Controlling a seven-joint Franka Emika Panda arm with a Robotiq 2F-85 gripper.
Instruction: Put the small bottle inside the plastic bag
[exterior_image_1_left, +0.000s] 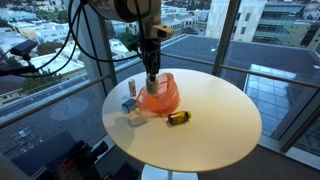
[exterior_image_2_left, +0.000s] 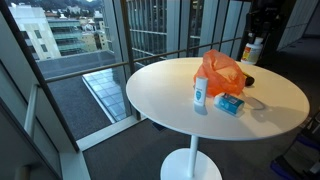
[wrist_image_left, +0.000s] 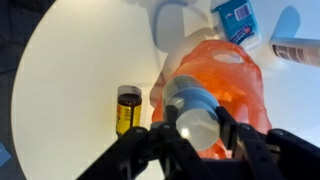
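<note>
Tall windows (exterior_image_1_left: 40, 40) over a city skyline stand behind the round white table (exterior_image_1_left: 215, 135).

In the wrist view, left of the claw (wrist_image_left: 195, 125), a brown bottle (wrist_image_left: 128, 110) lies flat on the table, well clear of the fingers. Its long axis runs away from the camera. It has a yellow label, but the print is too small to read.

At the centre, the claw is closed on the small bottle (wrist_image_left: 190, 100). The camera sees it end-on, with its pale cap facing the lens, so its long axis points straight down out of the claw. In an exterior view it hangs upright under the arm (exterior_image_1_left: 151, 78).

Directly beneath and slightly right of the claw sits the orange plastic bag (wrist_image_left: 240, 80), crumpled. The bottle hangs over it. I cannot tell whether the bag's mouth is open below the bottle. By my judgement, the coming move is a straight descent into the bag and depends on that opening.

Further right and beyond the claw lies a blue packet (wrist_image_left: 235, 18) with white lettering too blurred to read. A white bottle (exterior_image_2_left: 200, 92) with a blue label stands past the bag, and its text is also illegible.
</note>
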